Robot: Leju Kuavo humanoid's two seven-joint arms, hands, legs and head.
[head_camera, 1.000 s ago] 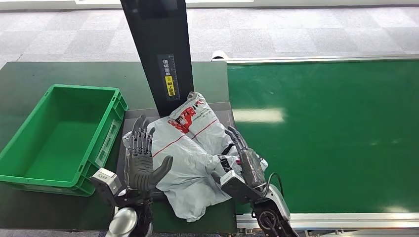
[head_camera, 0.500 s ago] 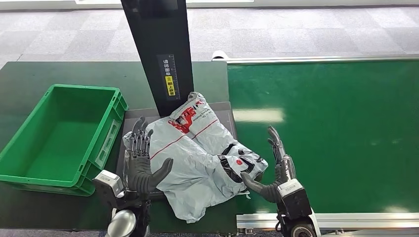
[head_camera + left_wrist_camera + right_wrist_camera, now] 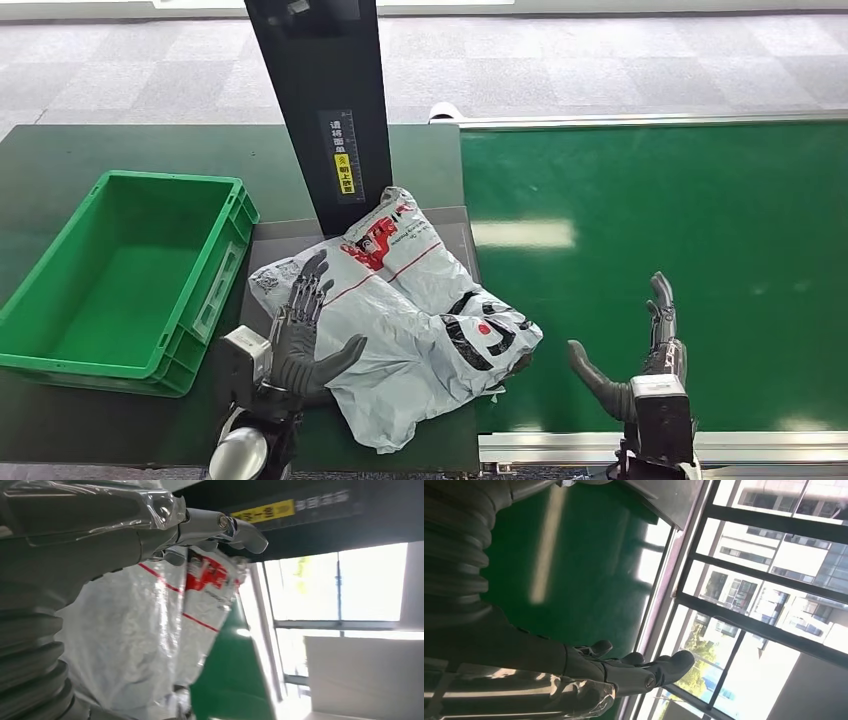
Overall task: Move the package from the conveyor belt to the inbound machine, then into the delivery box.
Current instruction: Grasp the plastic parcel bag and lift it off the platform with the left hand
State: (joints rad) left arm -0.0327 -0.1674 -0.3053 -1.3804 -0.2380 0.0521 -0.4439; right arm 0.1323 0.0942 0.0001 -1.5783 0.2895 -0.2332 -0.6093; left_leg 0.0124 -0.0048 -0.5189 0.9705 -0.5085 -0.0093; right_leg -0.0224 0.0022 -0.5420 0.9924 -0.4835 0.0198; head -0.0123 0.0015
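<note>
Now left robot hand (image 3: 300, 335) spread against package (image 3: 400, 320), right robot hand (image 3: 645, 360) spread, empty

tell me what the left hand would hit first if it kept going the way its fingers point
Probably the black upright post: the left hand angles toward it, over the crinkled white plastic package. Depth is uncertain.

1. This is a parcel-sorting station, like a logistics demonstration hall or warehouse corner.
2. A wide green conveyor belt (image 3: 660, 260) with metal edging runs beside a dark counter (image 3: 60, 160).
3. A black scanner post (image 3: 318, 100) with a yellow label stands over a plastic mail bag (image 3: 400, 320).
4. A green plastic crate (image 3: 120, 280) waits beside it.
5. Grey carpet tiles (image 3: 600, 60) cover the floor; tall windows (image 3: 774, 580) show buildings outside.
</note>
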